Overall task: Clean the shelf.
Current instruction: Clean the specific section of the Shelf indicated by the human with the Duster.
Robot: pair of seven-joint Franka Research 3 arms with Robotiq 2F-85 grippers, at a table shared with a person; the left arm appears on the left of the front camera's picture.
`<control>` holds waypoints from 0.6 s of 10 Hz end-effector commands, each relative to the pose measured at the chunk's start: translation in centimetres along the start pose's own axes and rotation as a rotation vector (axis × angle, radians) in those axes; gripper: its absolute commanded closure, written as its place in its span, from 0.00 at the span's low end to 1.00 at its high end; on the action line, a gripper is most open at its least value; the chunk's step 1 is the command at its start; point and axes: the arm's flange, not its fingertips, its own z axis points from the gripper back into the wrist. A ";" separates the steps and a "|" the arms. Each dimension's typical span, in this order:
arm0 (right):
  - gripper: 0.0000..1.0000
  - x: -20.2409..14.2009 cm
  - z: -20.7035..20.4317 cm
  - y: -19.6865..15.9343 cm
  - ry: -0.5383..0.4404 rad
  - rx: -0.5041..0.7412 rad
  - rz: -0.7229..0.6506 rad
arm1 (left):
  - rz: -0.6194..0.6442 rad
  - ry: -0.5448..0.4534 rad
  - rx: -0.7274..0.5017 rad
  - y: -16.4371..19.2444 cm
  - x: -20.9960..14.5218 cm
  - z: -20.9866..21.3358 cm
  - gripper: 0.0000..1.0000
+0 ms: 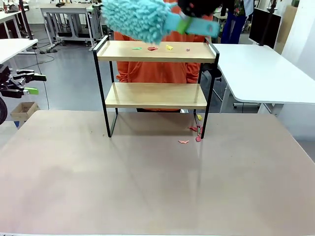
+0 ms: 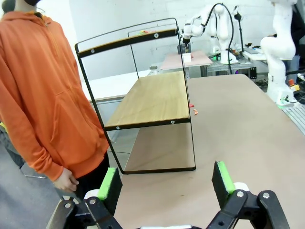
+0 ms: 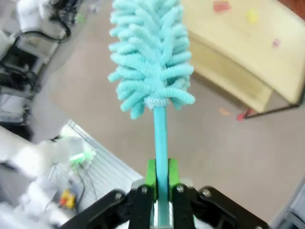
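On the counter (image 1: 147,187) the shelf (image 1: 155,95) is looking light, tippy; we are pinching the duster handle (image 3: 160,133) in the right claw (image 3: 161,171), left claw (image 2: 167,181) gaping empty.

Readable text, labels, brands, numbers, signs: none. The shelf (image 1: 123,51) bears no marking that can be made out.
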 end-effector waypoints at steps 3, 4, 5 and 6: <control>0.87 11.6 -1.1 5.7 0.071 -0.156 -0.190 | -0.004 -0.004 0.001 -0.2 0.4 0.1 0.00; 0.87 13.4 -2.0 6.9 0.069 -0.179 -0.219 | -0.004 -0.004 0.001 -0.2 0.4 0.1 0.00; 0.87 14.7 -2.9 7.7 0.059 -0.227 -0.262 | -0.004 -0.004 0.001 -0.2 0.4 0.1 0.00; 0.87 15.8 -3.9 8.9 0.056 -0.256 -0.273 | -0.004 -0.004 0.001 -0.2 0.4 0.1 0.00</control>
